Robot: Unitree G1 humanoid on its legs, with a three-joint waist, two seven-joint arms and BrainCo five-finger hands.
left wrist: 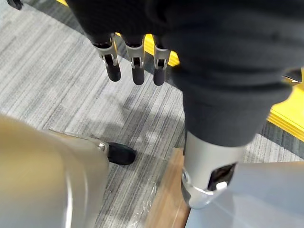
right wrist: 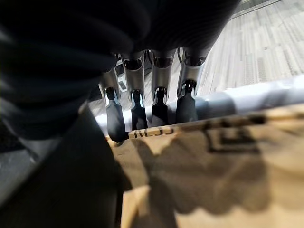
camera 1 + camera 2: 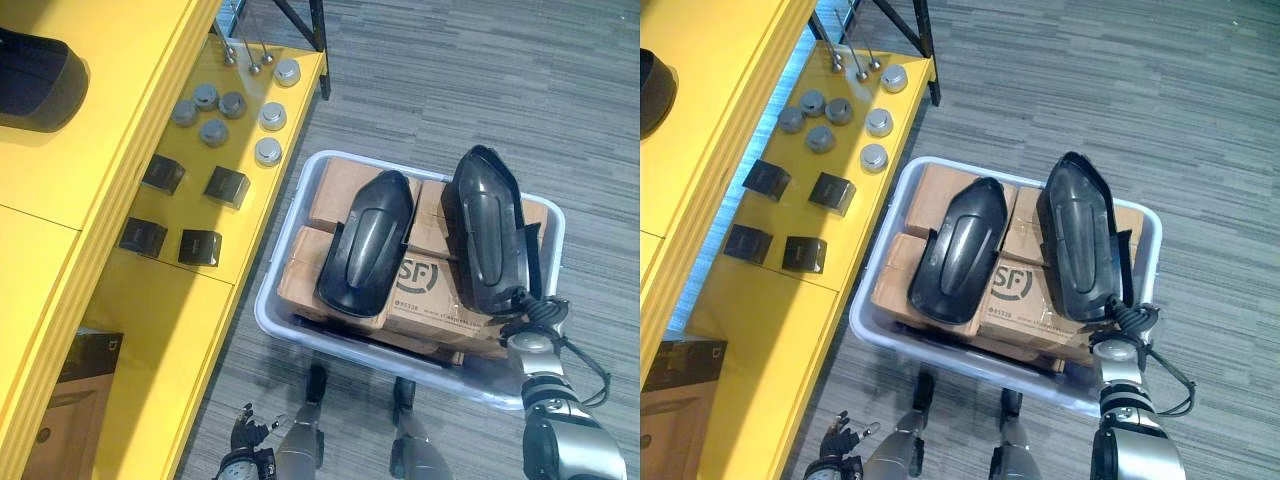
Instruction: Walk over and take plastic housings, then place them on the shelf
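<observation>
Near end of right housing (image 3: 487, 225) by right hand (image 2: 135, 76), fingers (image 2: 159, 102) straight

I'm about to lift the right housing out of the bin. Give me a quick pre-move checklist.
1. Right hand at the near end of the right housing: ok.
2. Grip closed: not ok; fingers are straight, tips at a cardboard box edge.
3. Left hand free: ok, open above the floor.
4. Left housing apart from the right one: ok.
5. Shelf top has bare space: ok, beside a third housing lying there.
</observation>
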